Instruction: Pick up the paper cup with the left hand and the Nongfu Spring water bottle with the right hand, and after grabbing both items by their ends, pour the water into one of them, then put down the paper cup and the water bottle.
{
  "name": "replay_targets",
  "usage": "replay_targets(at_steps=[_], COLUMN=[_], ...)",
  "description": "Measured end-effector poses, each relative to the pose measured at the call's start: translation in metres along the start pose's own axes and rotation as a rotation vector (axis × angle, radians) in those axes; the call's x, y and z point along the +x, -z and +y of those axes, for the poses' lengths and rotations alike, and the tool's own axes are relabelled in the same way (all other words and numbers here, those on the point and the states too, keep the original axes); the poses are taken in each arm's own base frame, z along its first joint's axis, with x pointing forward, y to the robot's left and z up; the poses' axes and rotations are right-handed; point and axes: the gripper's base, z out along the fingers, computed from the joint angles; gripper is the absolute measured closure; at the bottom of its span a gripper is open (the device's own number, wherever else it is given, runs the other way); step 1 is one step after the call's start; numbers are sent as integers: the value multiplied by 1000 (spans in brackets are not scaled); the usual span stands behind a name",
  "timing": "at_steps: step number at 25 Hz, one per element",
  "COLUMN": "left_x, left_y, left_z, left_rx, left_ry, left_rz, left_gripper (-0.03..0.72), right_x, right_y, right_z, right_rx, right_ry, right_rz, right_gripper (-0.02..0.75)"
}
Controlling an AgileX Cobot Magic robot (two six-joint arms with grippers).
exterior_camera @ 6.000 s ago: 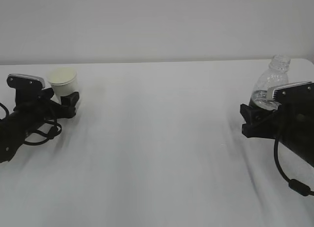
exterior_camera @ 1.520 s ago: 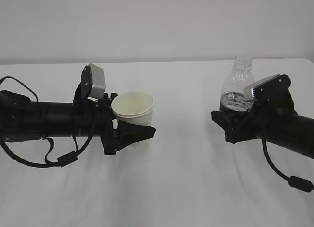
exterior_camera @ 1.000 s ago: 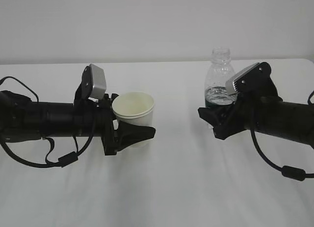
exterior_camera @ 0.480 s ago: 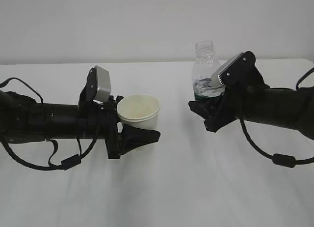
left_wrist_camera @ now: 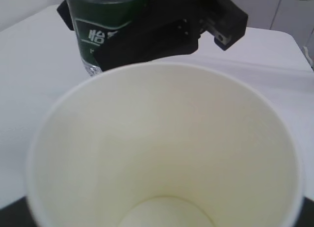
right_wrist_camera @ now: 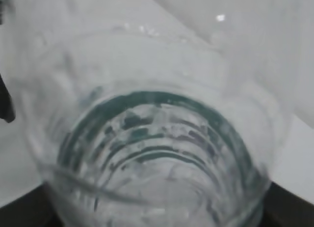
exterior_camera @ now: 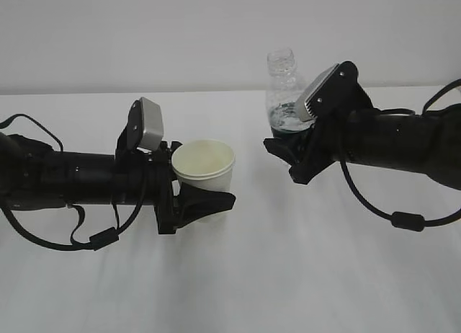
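The left pincer (exterior_camera: 205, 197) pinches the cup (exterior_camera: 204, 168) low on its body, mouth up and open, held above the table (exterior_camera: 238, 275). The right pincer (exterior_camera: 288, 156) pinches the bottle (exterior_camera: 282, 91) near its base, the neck upright and uncapped, up and to the right of the cup and apart from it. The left wrist view shows the cup's cream inside (left_wrist_camera: 167, 153), seemingly dry, with the bottle's green label (left_wrist_camera: 100, 20) just beyond the rim.

The step in hand looks like bringing the bottle over for the pour. To do it well, the neck should come above the cup's middle before tipping, and the tilt should be slow, since the water (exterior_camera: 282, 120) sits low in the bottle. The cup should stay level and steady.

The table is plain white and bare elsewhere; behind it stands a blank pale wall (exterior_camera: 144, 37).
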Motion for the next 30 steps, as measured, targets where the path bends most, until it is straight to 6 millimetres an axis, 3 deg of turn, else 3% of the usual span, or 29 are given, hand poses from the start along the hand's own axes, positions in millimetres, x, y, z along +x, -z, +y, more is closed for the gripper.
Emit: replay_targets(at_steps=[30], left_x=[-4], left_y=[-11], left_z=[-12], left_rx=[51], left_ry=[-5], left_rz=[-19], left_gripper=[158], right_x=[-9], right_y=[-5], right_z=[-7], right_rx=[-7], right_ry=[279], right_rz=[30], right_gripper=[246])
